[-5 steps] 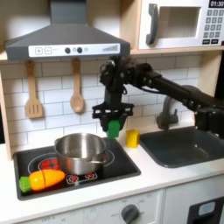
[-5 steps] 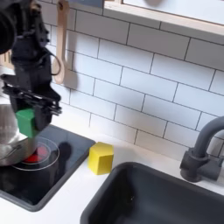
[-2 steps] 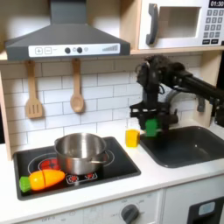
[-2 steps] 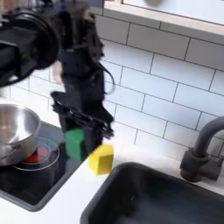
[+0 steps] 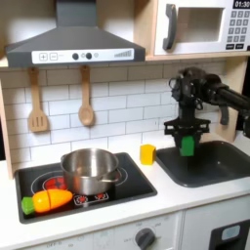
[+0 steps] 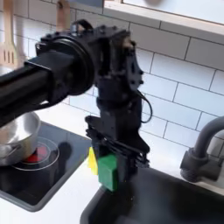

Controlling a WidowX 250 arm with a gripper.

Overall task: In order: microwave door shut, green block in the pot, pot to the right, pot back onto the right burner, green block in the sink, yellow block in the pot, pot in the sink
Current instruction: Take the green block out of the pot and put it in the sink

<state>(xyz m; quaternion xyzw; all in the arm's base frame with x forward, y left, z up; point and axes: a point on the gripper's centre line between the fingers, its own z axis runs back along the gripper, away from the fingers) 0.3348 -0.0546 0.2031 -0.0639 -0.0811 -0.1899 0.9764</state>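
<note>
Black tool (image 5: 187,137) (image 6: 111,156) clamped on small bright green cube (image 5: 187,145) (image 6: 108,170), cube hanging below fingers, off surface. Directly beneath tool: dark grey rectangular sink (image 5: 207,164) (image 6: 166,203), cube above its near-stove edge. Small yellow block (image 5: 146,153) (image 6: 91,158) just beside tool on white surface (image 5: 146,200), toward stove; partly hidden behind tool in second exterior view. Round shiny steel pot (image 5: 91,169) (image 6: 17,136) well apart from tool, on black cooktop (image 5: 83,187). White microwave door (image 5: 192,26) above tool, shut.
</note>
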